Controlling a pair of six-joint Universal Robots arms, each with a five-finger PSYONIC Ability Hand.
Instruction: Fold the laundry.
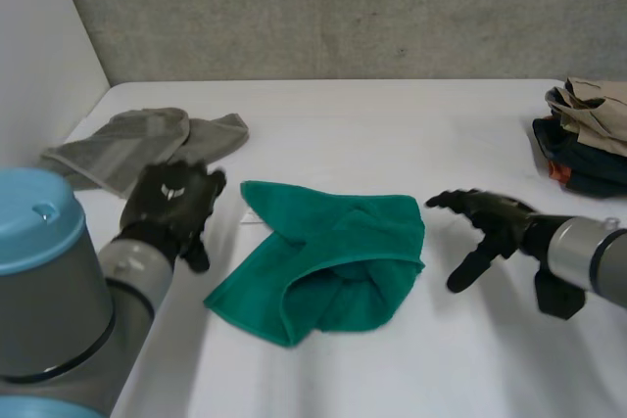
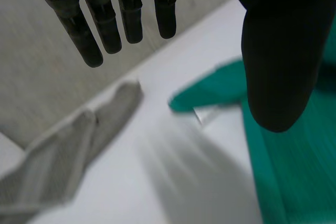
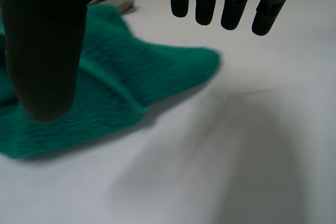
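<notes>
Flanking green cloth (image 1: pixel 333 261): left hand (image 1: pixel 174 205), right hand (image 1: pixel 487 227) | fingers (image 2: pixel 107 24) straight | tag (image 1: pixel 251 215) unreadable

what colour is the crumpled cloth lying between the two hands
Green; the crumpled cloth shows best in the head view.

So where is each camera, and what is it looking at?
Head view: between and behind the arms, looking down at the table; both arms, left hand and right hand show.
Left wrist view: on the left wrist, looking along its open hand at the grey cloth and green cloth.
Right wrist view: on the right wrist, looking along its open hand at the green cloth.
Shared: both wrist views see the green cloth.
</notes>
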